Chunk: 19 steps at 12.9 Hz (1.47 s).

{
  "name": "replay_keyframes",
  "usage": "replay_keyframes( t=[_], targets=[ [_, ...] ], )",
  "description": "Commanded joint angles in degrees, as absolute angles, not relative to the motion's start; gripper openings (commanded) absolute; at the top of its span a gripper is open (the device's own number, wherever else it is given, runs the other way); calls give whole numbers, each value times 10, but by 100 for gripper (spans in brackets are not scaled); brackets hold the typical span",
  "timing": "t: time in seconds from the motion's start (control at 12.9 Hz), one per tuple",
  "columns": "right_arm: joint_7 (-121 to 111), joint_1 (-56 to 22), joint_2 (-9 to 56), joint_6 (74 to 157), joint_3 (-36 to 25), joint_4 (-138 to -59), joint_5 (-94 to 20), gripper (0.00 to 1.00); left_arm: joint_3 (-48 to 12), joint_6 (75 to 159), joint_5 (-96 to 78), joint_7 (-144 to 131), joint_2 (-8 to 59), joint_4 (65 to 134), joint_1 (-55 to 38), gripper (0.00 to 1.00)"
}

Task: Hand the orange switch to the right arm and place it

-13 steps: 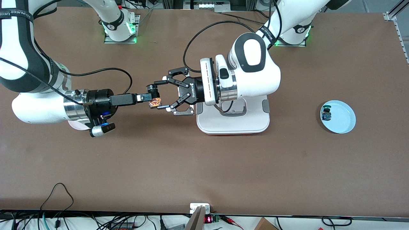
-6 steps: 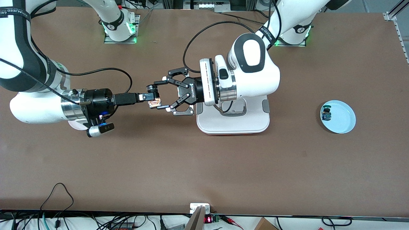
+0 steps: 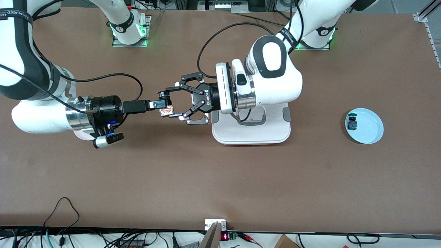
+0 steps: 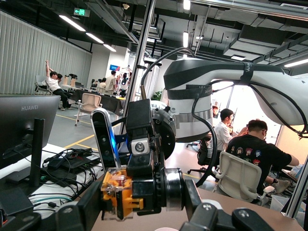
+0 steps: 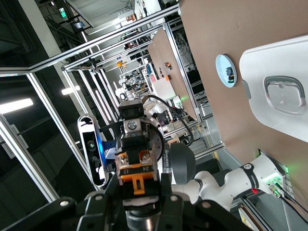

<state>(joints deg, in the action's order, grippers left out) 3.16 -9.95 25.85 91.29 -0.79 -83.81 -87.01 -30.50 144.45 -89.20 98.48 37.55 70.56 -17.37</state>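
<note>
The orange switch (image 3: 167, 111) hangs in the air over the bare table, between the two grippers. My left gripper (image 3: 172, 103), the black claw on the white arm, is shut on it end to end. In the left wrist view the switch (image 4: 118, 195) lies crosswise in the left gripper (image 4: 134, 208), orange body at one finger and black top at the other. My right gripper (image 3: 161, 103), slim and black, reaches in from its own end and is shut on the switch's middle. The right wrist view shows the switch (image 5: 137, 173) pinched in the right gripper (image 5: 139, 192).
A white tray (image 3: 251, 136) with a handle lies under the left wrist. A light blue plate (image 3: 372, 132) on the left arm's side of the table holds a small blue-green switch (image 3: 351, 123). A white plate edge (image 3: 81, 136) shows under the right wrist.
The right gripper's fingers have closed onto the switch and its wrist has shifted slightly. The left gripper has kept its hold and has not moved.
</note>
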Motion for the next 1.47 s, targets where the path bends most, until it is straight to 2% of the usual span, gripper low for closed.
replay_keyframes(
  t=[0.0, 0.39, 0.62, 0.78, 1.01, 1.24, 1.4],
  targets=[
    [33, -100, 262, 897, -4, -834, -885, 1, -303, 1448, -910, 991, 384, 686, -179, 99],
    [33, -101, 259, 898, -4, -834, -885, 1, -303, 1418, -904, 978, 380, 692, -144, 100],
    [32, -100, 259, 897, -4, -835, -885, 1, -301, 1271, -891, 983, 380, 705, -53, 100],
    [22, -91, 258, 896, -4, -845, -884, 1, -302, 1190, -824, 989, 383, 706, 19, 100],
    [9, -69, 257, 854, -5, -855, -882, 1, -301, 1041, -781, 992, 408, 708, 135, 100],
    [8, -23, 246, 797, -5, -876, -848, 1, -301, 954, -729, 1003, 440, 707, 248, 100],
    [1, 10, 243, 749, -5, -877, -808, 1, -301, 927, -682, 1004, 444, 708, 311, 100]
  ],
)
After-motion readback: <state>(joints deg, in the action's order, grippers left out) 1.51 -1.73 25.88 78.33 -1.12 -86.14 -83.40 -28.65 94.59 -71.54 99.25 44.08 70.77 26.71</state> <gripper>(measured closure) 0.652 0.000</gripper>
